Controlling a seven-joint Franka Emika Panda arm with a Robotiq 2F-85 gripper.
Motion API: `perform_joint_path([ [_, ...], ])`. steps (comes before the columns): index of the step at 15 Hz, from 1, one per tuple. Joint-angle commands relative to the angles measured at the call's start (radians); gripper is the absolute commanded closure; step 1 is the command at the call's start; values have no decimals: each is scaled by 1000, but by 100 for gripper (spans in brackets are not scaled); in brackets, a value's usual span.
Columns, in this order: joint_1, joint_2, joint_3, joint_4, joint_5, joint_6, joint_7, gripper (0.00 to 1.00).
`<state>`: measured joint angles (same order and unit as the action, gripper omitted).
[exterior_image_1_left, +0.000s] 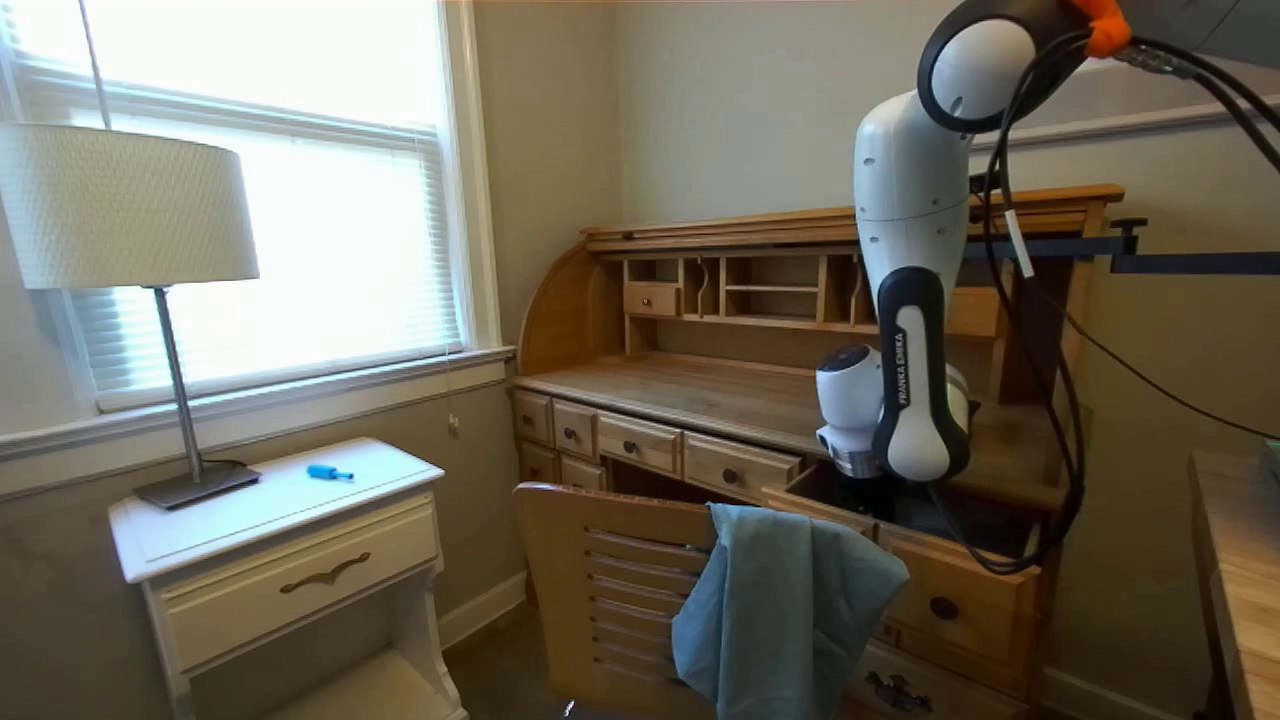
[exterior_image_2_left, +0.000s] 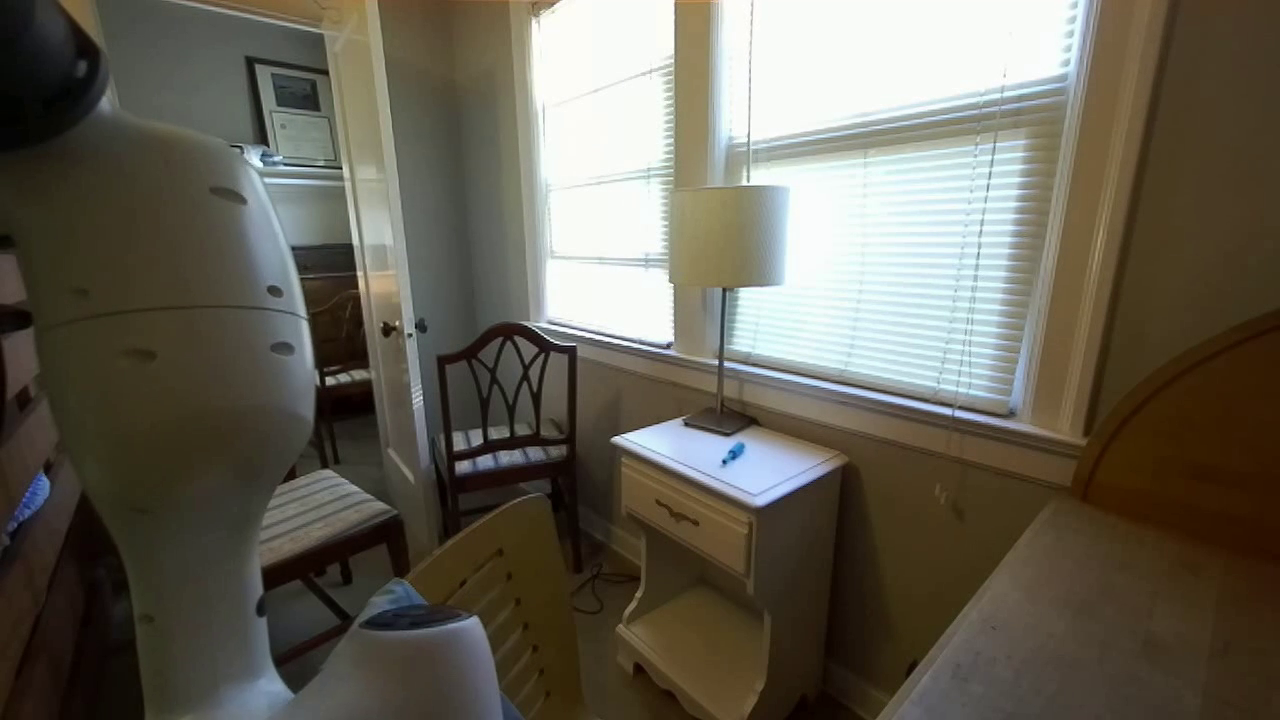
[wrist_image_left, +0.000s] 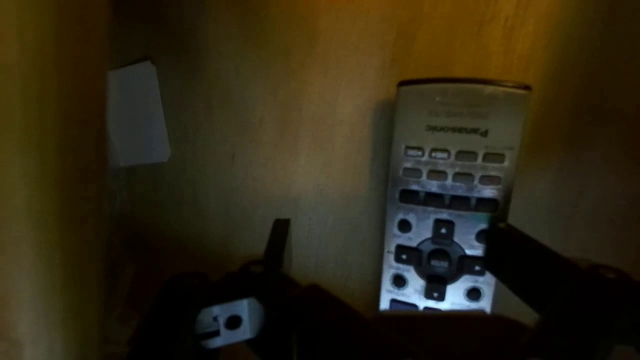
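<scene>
Hanging down inside an open desk drawer (exterior_image_1_left: 985, 590): one gripper (wrist_image_left: 390, 226), jaws spread wide, nothing clasped. Remote control (wrist_image_left: 452, 165), one, silver-grey with dark buttons, marked Panasonic, face up on the drawer's wooden bottom (wrist_image_left: 300, 140); lettering upside down in the wrist view, lower end hidden behind the gripper. Seen from the wrist, the remote lies in the gap between the two fingers (wrist_image_left: 277, 244), nearer the one at the view's right, whose tip overlaps its edge; whether they touch cannot be told. White card or paper slip (wrist_image_left: 139, 117), one, lying well apart from the remote, close beside the wooden side wall (wrist_image_left: 50, 175) at that view's left. Roll-top desk (exterior_image_1_left: 680, 390), honey-coloured wood, with pigeonholes (exterior_image_1_left: 770, 289) and small knobbed drawers (exterior_image_1_left: 645, 436). Robot arm (exterior_image_1_left: 910, 200), white with black joint covers, bent downward over it in an exterior view. Slatted wooden chair (exterior_image_1_left: 556, 580), standing in front of the desk, blue-grey cloth (exterior_image_1_left: 790, 610) draped over the back. White nightstand (exterior_image_1_left: 290, 500), bearing a table lamp (exterior_image_1_left: 125, 210) with pale drum shade and a small blue object (exterior_image_1_left: 328, 472); all three in both exterior views. Window (exterior_image_1_left: 340, 260), blinds lowered, behind the lamp. Dark wooden chair (exterior_image_2_left: 510, 455), openwork back and striped seat, in an exterior view, beside a door (exterior_image_2_left: 368, 230) standing ajar. Framed picture (exterior_image_2_left: 300, 112), hung on the wall beyond. Wooden tabletop (exterior_image_1_left: 1240, 530), partly in frame, at an exterior view's right border.
</scene>
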<state>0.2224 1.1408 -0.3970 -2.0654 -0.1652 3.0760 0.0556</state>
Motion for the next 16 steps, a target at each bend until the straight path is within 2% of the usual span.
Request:
perform_joint_path([
  [1, -8, -16, 20, -6, 80, 12, 61, 0],
  [4, -3, -36, 16, -22, 123, 23, 99, 0],
  [7, -22, -46, 32, -22, 128, -1, 78, 0],
  [11, -104, -116, 79, -61, 98, 5, 12, 0],
  [13, -170, -151, 122, -79, 88, 21, -32, 0],
  [16, -245, -154, 188, -59, 82, -25, -84, 0],
])
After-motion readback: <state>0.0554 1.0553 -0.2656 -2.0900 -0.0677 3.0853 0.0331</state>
